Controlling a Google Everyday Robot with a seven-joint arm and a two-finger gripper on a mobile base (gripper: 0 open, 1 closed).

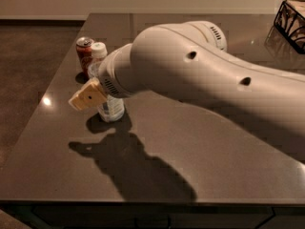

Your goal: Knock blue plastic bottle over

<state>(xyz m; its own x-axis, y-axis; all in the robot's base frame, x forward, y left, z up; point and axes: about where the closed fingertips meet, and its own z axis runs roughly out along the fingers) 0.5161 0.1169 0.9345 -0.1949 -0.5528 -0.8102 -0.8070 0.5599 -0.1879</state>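
The blue plastic bottle (110, 109) stands upright on the dark table (190, 166) near its left side. Its white cap (98, 49) shows above the arm, and its label and lower body show below the wrist. The middle of the bottle is hidden by the arm. My gripper (87, 94), a tan-coloured end piece on the big white arm (200, 75), is right in front of the bottle's left side at mid height, touching it or very close to it.
A red soda can (84, 52) stands just behind and left of the bottle. A dark wire basket (291, 19) sits at the table's far right corner. The table's left edge (43, 104) is close to the gripper, with floor beyond.
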